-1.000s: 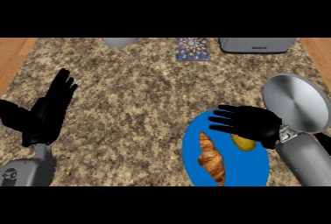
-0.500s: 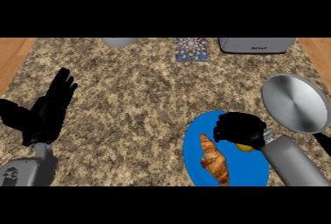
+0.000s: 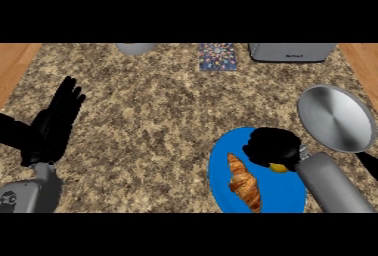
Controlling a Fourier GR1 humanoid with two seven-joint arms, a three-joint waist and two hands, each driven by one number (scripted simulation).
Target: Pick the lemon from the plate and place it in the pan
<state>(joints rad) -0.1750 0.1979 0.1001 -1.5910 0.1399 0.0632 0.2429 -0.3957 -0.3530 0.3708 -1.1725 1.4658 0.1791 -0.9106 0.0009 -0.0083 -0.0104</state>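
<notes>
The right hand (image 3: 271, 146) curls over the lemon (image 3: 278, 167) on the blue plate (image 3: 221, 170), grasping it for the lift; the croissant (image 3: 245, 182) lies just left. The pan (image 3: 336, 117) waits just right. The left hand (image 3: 55, 122) rests open at the left edge.

Right hand (image 3: 272, 146): fingers curled downward, grey forearm coming from the lower right.
Left hand (image 3: 53, 122): open, fingers straight up, resting at the left edge.
</notes>
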